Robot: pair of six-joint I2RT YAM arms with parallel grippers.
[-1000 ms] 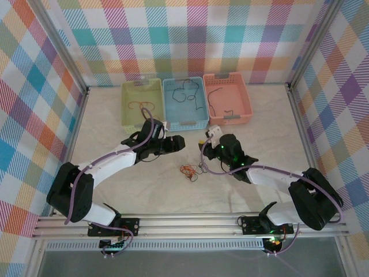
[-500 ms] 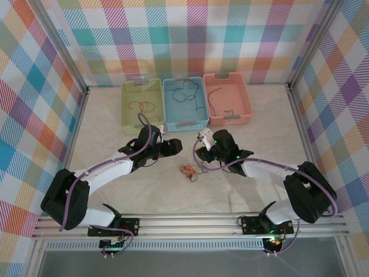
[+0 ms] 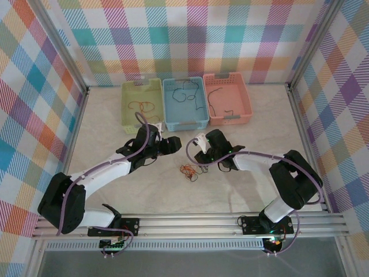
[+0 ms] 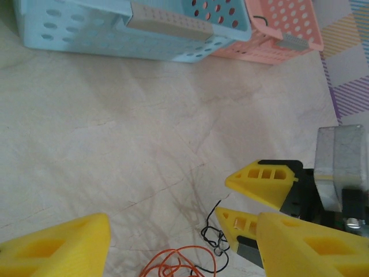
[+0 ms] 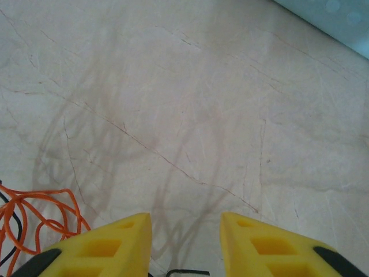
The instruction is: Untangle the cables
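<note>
Left pincer (image 3: 174, 144) well above the table, yellow fingers (image 4: 57, 248) spread wide, nothing between them. Underneath, pale table (image 3: 98, 133), marble-like, crossed by thin brown veins and soft shadows. Closed in on the left, far and right sides by walls (image 3: 230, 40) of pastel plaid, with aluminium posts (image 3: 60, 46) at the corners and a metal rail (image 3: 190, 222) along the near edge.

Between the two arms and a little nearer, the cables (image 3: 188, 171): a small loose tangle of red-orange and black wire flat on the table. To its right, right pincer (image 3: 197, 152), close above the table just beside the tangle, fingers (image 5: 115, 242) parted by a narrower gap, clamped on nothing that can be made out, a black wire end close to them.

Along the far edge, three baskets side by side:
- Yellow-green basket (image 3: 128, 95), with red-orange loops (image 3: 144, 106) inside.
- Blue basket (image 3: 170, 124), touching it, with black wires (image 3: 184, 91) inside.
- Pink basket (image 3: 245, 98), with a dark wire (image 3: 212, 107) inside.
</note>
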